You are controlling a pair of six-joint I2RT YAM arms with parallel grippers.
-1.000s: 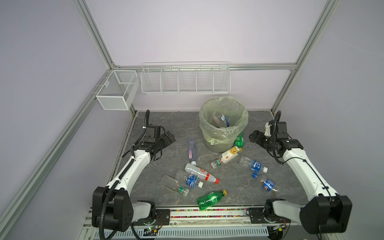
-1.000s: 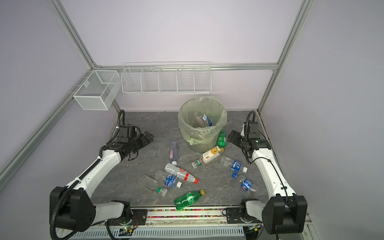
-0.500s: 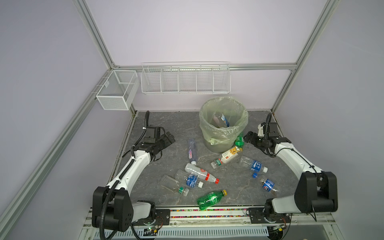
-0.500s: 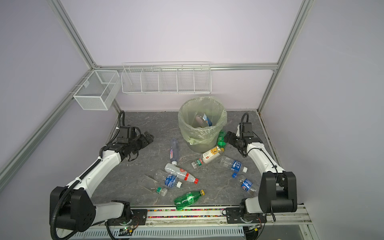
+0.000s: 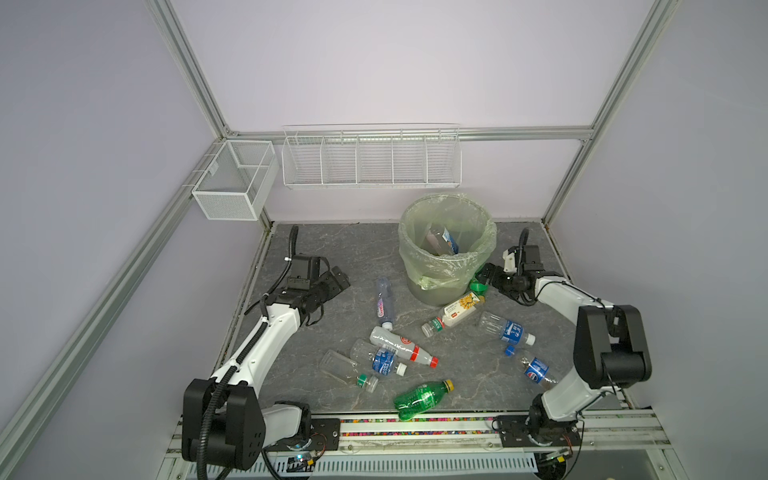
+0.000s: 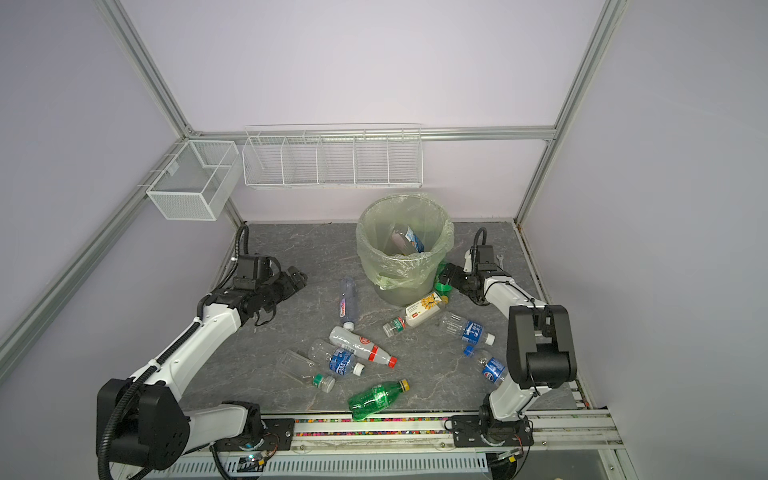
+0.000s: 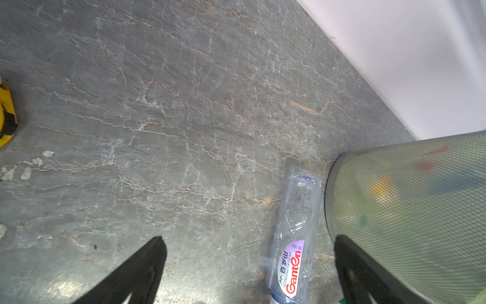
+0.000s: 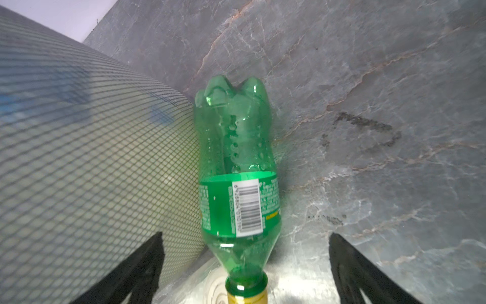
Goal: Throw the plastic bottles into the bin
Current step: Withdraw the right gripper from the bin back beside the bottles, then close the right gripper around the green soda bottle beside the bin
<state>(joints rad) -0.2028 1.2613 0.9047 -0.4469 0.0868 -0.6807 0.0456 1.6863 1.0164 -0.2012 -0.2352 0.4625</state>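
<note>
Grey veined counter, lilac walls, aluminium frame, long white wire basket with five compartments hung on the back rail, smaller mesh basket hung at the left corner, multicoloured strip along the front edge

I record a dark grey desk veined in white and rust, a grey fine-mesh bin showing pale green within, a translucent green bottle with white barcode patch and yellow cap, a clear bottle labelled lilac with red lettering, and black fingers.
</note>
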